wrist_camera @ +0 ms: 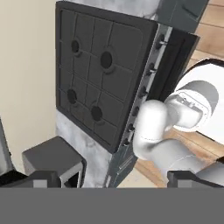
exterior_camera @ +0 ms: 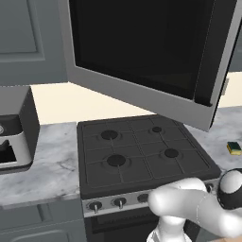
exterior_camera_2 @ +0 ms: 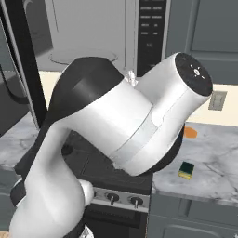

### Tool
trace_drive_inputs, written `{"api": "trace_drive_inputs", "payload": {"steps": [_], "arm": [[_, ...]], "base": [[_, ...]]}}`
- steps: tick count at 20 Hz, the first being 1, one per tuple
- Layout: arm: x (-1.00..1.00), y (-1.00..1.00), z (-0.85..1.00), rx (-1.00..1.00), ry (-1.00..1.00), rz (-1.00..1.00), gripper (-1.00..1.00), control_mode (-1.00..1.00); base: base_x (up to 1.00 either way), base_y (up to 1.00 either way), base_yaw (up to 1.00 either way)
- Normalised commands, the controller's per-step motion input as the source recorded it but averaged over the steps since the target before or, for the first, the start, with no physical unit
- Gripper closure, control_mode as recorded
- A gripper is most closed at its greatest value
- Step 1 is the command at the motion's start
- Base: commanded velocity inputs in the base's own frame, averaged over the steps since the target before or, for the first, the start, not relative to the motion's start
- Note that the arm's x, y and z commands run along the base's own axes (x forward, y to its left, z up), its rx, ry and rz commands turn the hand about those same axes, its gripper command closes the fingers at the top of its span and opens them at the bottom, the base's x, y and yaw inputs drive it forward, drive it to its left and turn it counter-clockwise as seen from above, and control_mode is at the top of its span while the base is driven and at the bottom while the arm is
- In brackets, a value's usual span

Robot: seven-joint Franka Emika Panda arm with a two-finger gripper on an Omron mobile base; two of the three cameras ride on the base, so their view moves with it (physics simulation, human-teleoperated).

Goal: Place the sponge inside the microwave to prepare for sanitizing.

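The sponge, a small yellow block with a dark green top, lies on the marble counter right of the stove; in the right base view the sponge sits near the counter's front edge. The microwave hangs above the stove with its light grey inside and glass turntable showing. Its black glass door stands swung open over the stove. My gripper is open, its fingertips far apart with nothing between them. It looks down on the stove from well above, far from the sponge.
A black stove with several burners fills the counter's middle, knobs along its front. A dark grey boxy appliance stands on the left counter. A small flat orange piece lies behind the sponge. My arm blocks much of the right base view.
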Motion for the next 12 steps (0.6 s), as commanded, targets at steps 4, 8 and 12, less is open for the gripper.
{"api": "trace_drive_inputs", "payload": {"steps": [4,8,12], "arm": [[0.30,-0.04,-0.30,0.34,0.40,0.32,-1.00,-1.00],[0.06,0.12,-0.09,0.26,-0.01,0.09,-1.00,-1.00],[0.00,0.44,-0.16,0.26,-0.21,-0.18,-1.00,-1.00]], "base": [[0.00,0.00,0.00],[0.00,0.00,0.00],[0.00,0.00,0.00]]}}
